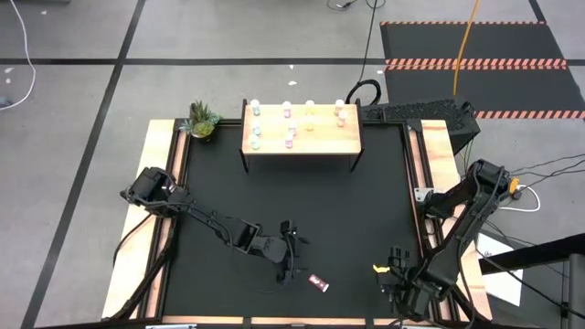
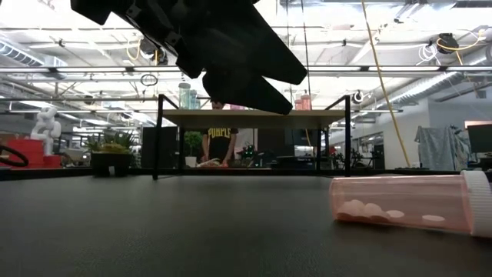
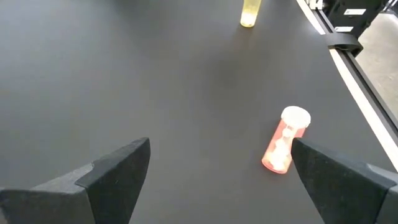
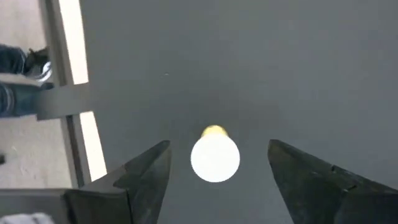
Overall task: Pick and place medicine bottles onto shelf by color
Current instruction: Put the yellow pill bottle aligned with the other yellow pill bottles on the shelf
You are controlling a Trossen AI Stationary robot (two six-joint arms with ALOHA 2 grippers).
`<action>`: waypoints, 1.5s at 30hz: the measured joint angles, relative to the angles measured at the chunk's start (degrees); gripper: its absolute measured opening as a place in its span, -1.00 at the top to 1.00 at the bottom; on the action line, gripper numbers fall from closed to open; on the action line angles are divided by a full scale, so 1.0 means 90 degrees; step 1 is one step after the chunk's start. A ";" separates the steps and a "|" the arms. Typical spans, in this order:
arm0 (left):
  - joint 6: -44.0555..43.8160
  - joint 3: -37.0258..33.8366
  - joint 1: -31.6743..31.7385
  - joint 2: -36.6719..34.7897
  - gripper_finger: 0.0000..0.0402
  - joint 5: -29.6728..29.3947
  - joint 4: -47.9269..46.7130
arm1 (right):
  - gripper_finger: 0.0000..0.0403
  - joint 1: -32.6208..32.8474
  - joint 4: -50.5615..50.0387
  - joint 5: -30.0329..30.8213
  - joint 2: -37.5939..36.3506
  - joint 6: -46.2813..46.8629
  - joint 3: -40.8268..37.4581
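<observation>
A pink medicine bottle (image 1: 318, 283) lies on its side on the black mat, its white cap (image 3: 295, 116) at one end; it looms large in the low view (image 2: 407, 204). My left gripper (image 1: 291, 247) hovers open just left of and beyond it (image 3: 221, 149). A yellow bottle (image 1: 379, 268) sits near the table's near right corner. My right gripper (image 1: 395, 274) is open, with one finger on either side of this bottle and its white cap (image 4: 214, 158) facing the wrist camera; gaps show on both sides. Several more bottles stand on the wooden shelf (image 1: 300, 142).
The shelf stands on thin dark legs (image 2: 159, 138) at the far edge of the mat. A small potted plant (image 1: 202, 120) sits to its left. Wooden borders (image 1: 439, 155) frame the mat. Between shelf and grippers the mat is bare. A person (image 2: 223, 146) shows beyond the table.
</observation>
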 joint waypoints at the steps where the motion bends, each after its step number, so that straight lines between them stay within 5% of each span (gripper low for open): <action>1: -0.0006 -0.0001 -0.0005 0.0000 -0.94 -0.0001 -0.0006 | -0.28 -0.0025 -0.0018 -0.0002 -0.0002 0.0065 -0.0027; 12: 0.0144 -0.0002 0.0000 0.0000 -0.94 -0.0001 -0.0027 | -0.03 -0.0044 0.0627 -0.0501 0.0007 -0.0064 -0.0392; 33: 0.0037 -0.0005 -0.0003 0.0000 -0.94 0.0026 -0.0032 | 0.43 -0.0188 0.0575 -0.0320 -0.0030 0.0130 -0.0409; 45: -0.0323 -0.0007 0.0046 -0.0676 -0.94 -0.0090 -0.1265 | 0.45 -0.1836 -0.1273 -0.0318 -0.0044 -0.2199 0.1213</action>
